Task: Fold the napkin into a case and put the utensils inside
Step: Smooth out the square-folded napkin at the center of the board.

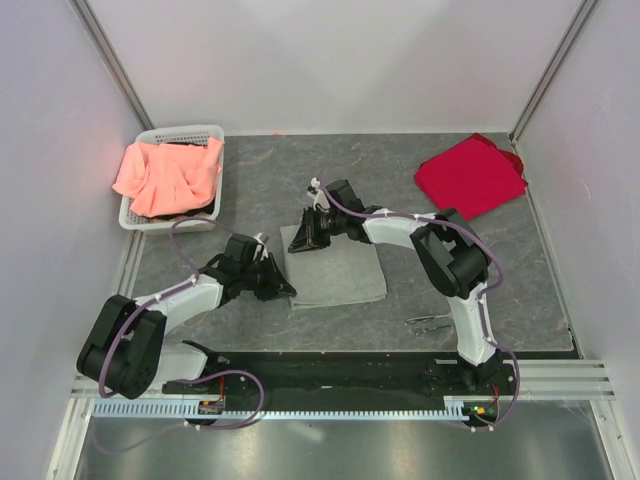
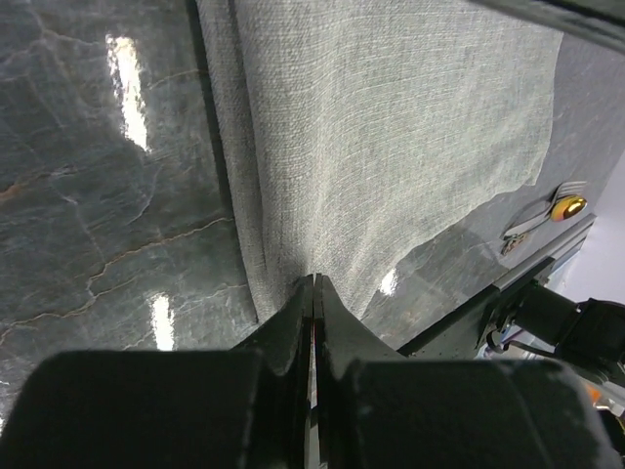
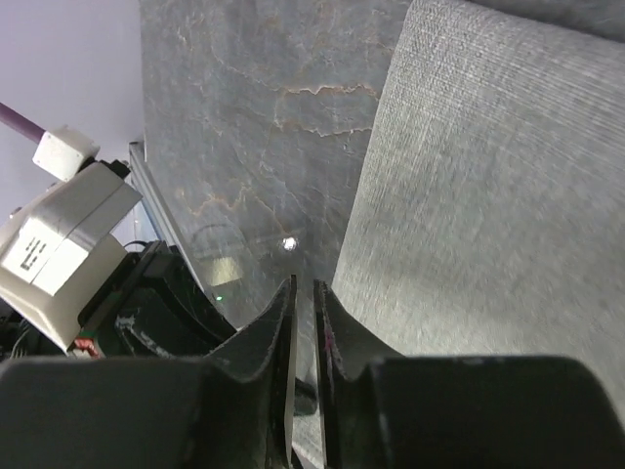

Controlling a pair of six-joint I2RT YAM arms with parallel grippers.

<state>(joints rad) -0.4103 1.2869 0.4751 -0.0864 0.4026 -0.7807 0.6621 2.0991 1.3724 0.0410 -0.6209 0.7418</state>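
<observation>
The grey-green napkin (image 1: 335,265) lies flat on the dark table as a folded, roughly square piece. My left gripper (image 1: 285,290) is at its near-left corner. In the left wrist view its jaws (image 2: 313,283) are pressed together on the napkin (image 2: 391,127), and creases in the cloth run toward the tips. My right gripper (image 1: 300,240) is low at the far-left corner. In its wrist view the jaws (image 3: 304,288) stand a narrow gap apart just beside the napkin's (image 3: 488,195) edge, with nothing clearly between them. The utensils (image 1: 430,322) (image 2: 552,210) lie on the table right of the napkin, near the front edge.
A bright red cloth (image 1: 470,175) lies at the back right. At the back left a white basket (image 1: 180,132) holds a salmon-orange cloth (image 1: 165,175). Walls close in the table on three sides, and a black rail (image 1: 330,375) runs along the front.
</observation>
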